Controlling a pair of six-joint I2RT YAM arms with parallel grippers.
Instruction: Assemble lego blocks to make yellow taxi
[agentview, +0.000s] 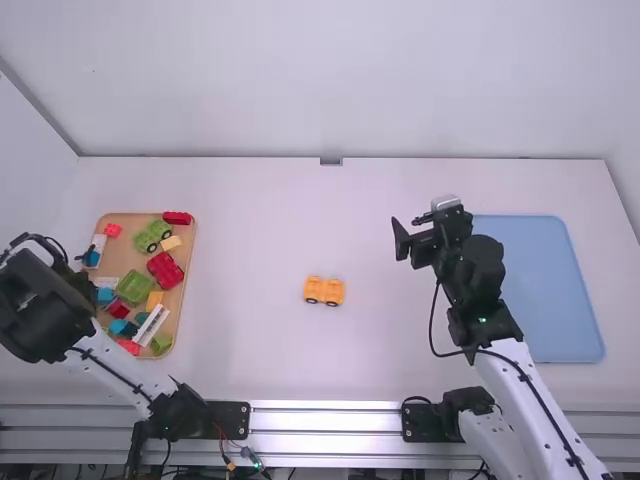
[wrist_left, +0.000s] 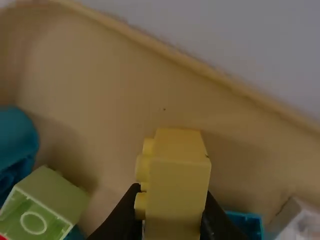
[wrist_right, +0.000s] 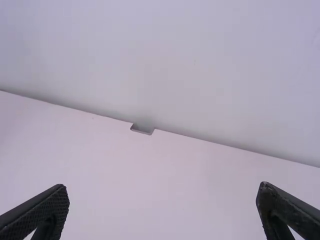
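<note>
My left gripper (agentview: 88, 262) is over the left side of the wooden tray (agentview: 124, 262). In the left wrist view this gripper (wrist_left: 172, 192) is shut on a yellow block (wrist_left: 179, 180), its studs facing sideways, with tray floor behind it. An orange-yellow wheeled piece (agentview: 324, 291) with dark wheels rests on the middle of the table. A pale yellow block (agentview: 171, 243) and an orange-yellow block (agentview: 155, 299) lie in the tray. Right of centre, above the table, my right gripper (agentview: 411, 229) stands open; the right wrist view shows the same gripper (wrist_right: 164, 187) with nothing between its spread fingers.
Around them in the tray are a green car (agentview: 152, 235), a red car (agentview: 165, 270), a green piece (agentview: 135, 288), a white block (agentview: 152, 325) and several small red and blue pieces. A blue mat (agentview: 550, 290) lies at the right, beside the right arm.
</note>
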